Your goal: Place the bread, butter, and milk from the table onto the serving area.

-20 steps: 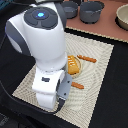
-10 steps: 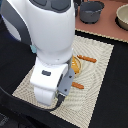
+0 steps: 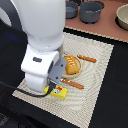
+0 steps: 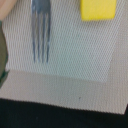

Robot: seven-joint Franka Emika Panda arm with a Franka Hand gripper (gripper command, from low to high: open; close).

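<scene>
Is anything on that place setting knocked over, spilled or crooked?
No spill or damage shows. The bread sits on the placemat. The butter lies flat near the mat's edge, partly hidden under the arm in the exterior view. The fork lies straight. The milk is not visible.

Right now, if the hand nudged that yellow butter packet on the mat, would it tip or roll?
Probably neither: the butter packet lies flat and low, so it should slide. The woven placemat may add some drag. Its square edges look stiff, not floppy.
</scene>
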